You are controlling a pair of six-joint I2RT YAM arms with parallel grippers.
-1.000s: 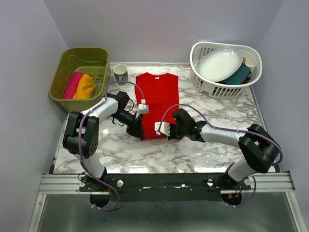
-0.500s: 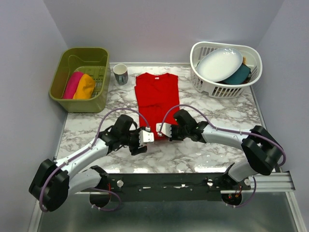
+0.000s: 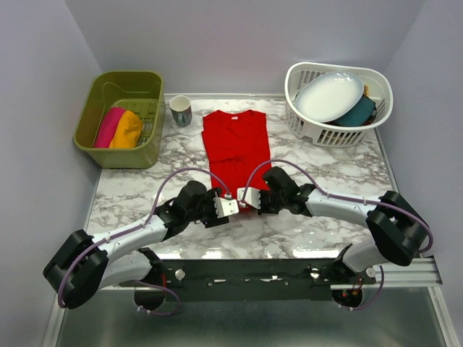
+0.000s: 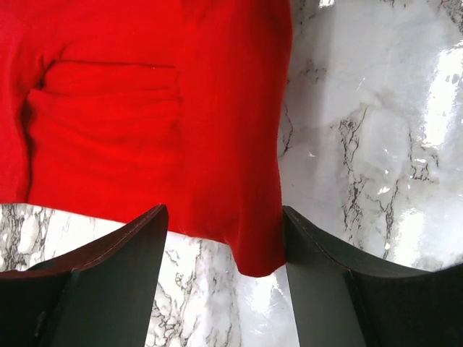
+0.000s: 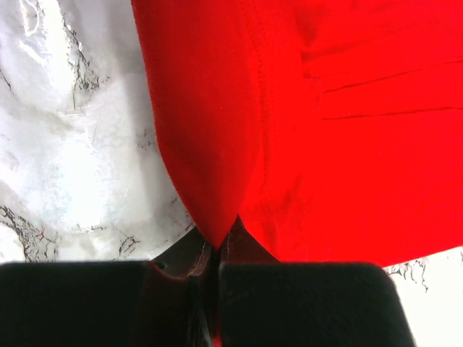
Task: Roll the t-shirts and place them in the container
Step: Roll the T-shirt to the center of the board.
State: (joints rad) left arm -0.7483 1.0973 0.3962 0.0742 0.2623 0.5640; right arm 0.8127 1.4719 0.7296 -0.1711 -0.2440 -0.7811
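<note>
A bright red t-shirt (image 3: 236, 144) lies flat on the middle of the marble table (image 3: 325, 217). It is folded in on itself lengthwise into a narrow strip, with the collar at the far end and the hem at the near end. The cloth is plain and a single colour. Shallow creases run across it, and the left wrist view shows a fold line along one folded-in layer.

At the near hem, the left gripper (image 3: 230, 208) stands wide. Its two dark fingers (image 4: 108, 275) sit on either side of the shirt's near corner without closing on it. The right gripper (image 3: 249, 202) is pinched tight on the other near corner, and a peak of red cloth is drawn into its closed tips.

In the green bin (image 3: 94, 141) at the far left, a pink t-shirt (image 3: 108, 126) and an orange t-shirt (image 3: 128, 130) lie side by side, bundled up and touching. A mug (image 3: 180, 110) stands just right of the bin. Any marking on the mug is too small to read.

At the far right, a white basket (image 3: 325, 134) holds a tilted white plate (image 3: 331, 94). A teal dish (image 3: 358, 112) is partly hidden behind the plate.

From above, both grippers and their wrist cameras cover the shirt's near hem. Each wrist view cuts off the garment past its near end. The sleeves cannot be made out separately.
</note>
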